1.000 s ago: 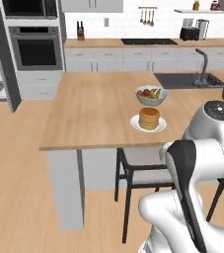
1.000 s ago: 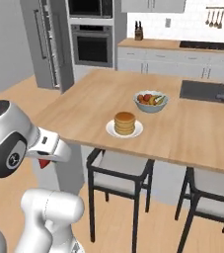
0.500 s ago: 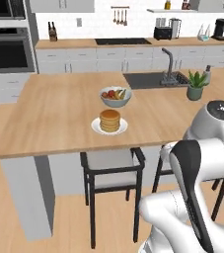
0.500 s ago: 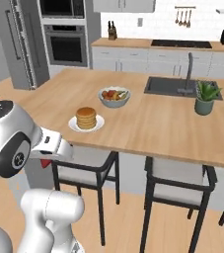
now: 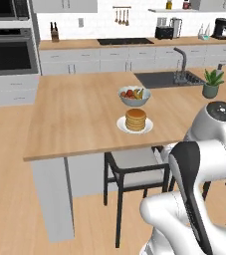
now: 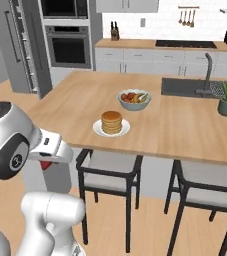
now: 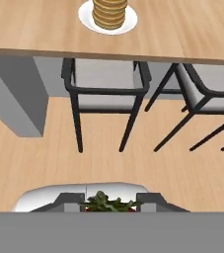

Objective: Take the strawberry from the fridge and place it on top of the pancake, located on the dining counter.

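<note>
The base has swung along the tabletop, so the pancake now sits straight ahead of the jaws, well apart. The jaws stay pinched on the strawberry, which sits between them; I judge only the reach and drop remain.

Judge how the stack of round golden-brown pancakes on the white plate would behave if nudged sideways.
The stack of round golden-brown pancakes probably shears, since the discs lie loose in layers. It looks soft, so it likely dents. The white round plate may slide on the smooth light wooden counter.

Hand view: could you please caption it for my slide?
Gripper shut on the strawberry, facing the pancake.
</note>
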Tool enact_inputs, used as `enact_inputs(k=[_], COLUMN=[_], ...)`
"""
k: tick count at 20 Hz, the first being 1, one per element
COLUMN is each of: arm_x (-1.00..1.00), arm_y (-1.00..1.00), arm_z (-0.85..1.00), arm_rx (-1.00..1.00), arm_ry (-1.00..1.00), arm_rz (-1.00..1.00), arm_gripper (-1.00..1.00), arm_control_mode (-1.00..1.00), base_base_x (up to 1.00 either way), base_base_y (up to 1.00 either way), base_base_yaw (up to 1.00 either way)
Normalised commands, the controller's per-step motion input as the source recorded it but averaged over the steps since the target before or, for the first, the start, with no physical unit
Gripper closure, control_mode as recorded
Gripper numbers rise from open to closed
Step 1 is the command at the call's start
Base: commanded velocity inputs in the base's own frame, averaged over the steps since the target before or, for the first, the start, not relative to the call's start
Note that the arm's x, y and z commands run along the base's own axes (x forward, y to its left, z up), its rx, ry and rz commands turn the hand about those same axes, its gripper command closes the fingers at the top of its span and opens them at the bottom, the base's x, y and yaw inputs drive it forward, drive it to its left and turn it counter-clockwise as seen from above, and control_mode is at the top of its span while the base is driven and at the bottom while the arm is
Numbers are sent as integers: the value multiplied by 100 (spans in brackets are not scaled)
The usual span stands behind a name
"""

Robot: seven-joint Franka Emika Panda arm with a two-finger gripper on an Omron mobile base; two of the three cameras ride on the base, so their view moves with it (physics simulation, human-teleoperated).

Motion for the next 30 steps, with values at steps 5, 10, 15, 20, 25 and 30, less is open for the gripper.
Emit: enact_inputs(k=[5,10,15,20,25,30], arm_x=[0,0,0,0,0,0], arm_y=[0,0,0,0,0,0], arm_z=[0,0,0,0,0,0], arm_rx=[0,0,0,0,0,0], arm_ry=[0,0,0,0,0,0], arm_rz=[0,0,0,0,0,0], arm_gripper=[100,100,100,100,100,100], arm_control_mode=[100,100,100,100,100,100], base_base_x=[18,50,75,78,23,1], base_base_y=[-2,-26,-4,0,0,0], base_base_yaw=[0,-4,-1,0,0,0])
